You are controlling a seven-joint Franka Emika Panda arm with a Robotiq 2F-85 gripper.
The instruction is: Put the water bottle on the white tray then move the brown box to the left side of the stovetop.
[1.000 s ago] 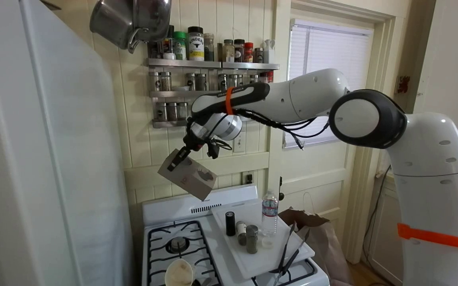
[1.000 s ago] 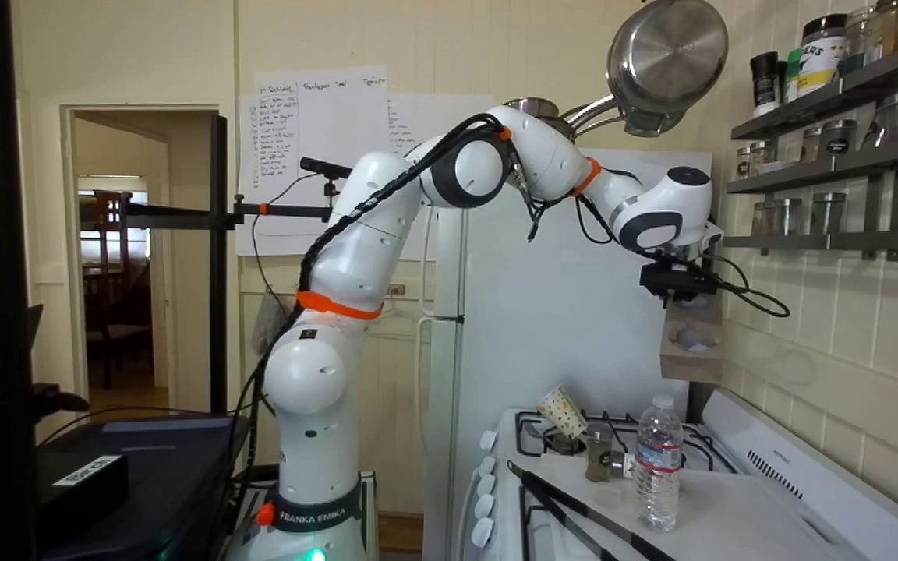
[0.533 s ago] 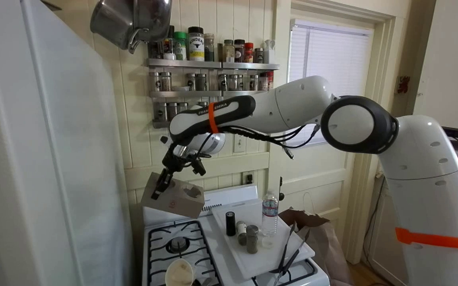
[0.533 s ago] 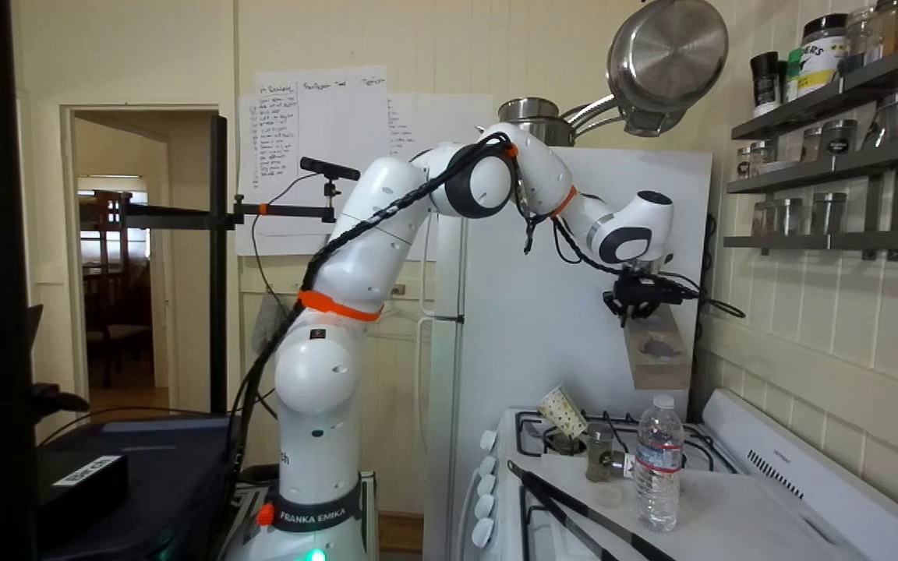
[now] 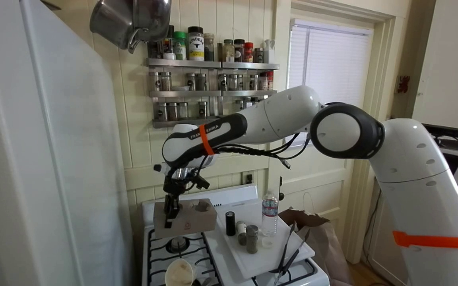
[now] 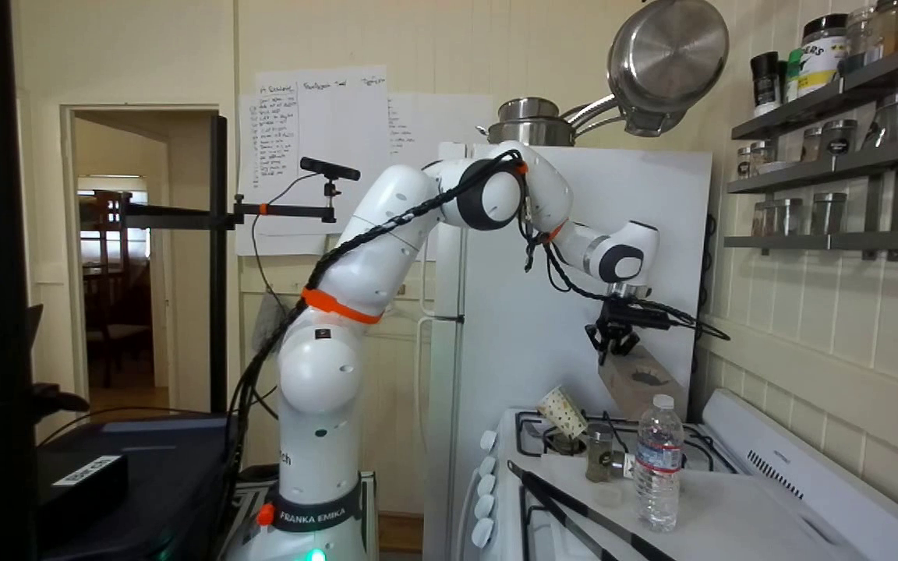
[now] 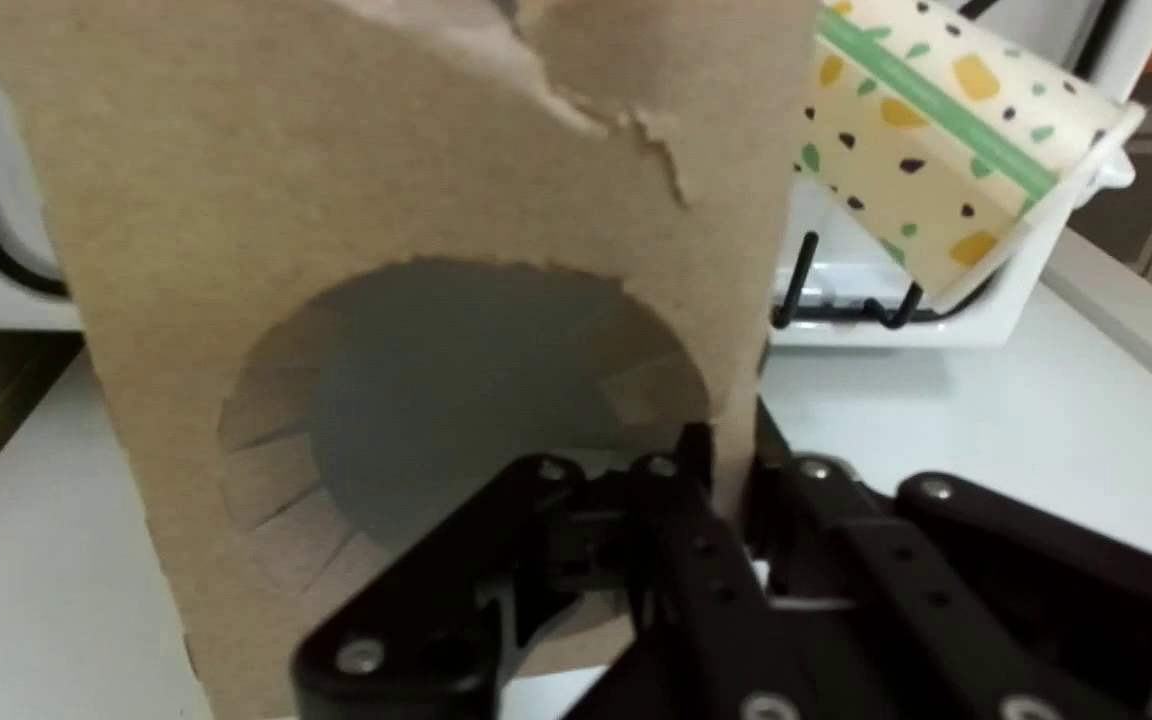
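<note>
Brown box held in the hand; pinched by one side.

The box is brown, the tray white — the cup cream, green-striped, flecked yellow, green and dark.

The gripper is mostly matt black with small shiny metal screw heads. Between its fingers, the brown box shows dull cardboard, smooth over the face and rough, fibrous where torn. Beyond the fingertips, a paper cup has a smooth wall. Below the gripper, the stovetop has a glossy, enamel-like finish and dark metal grates. Lower than the gripper and off to its side, the white tray looks like smooth plastic; the water bottle there is clear, glossy, ridged plastic. High above the gripper hang shiny metal pans, near smooth metal shelves.
</note>
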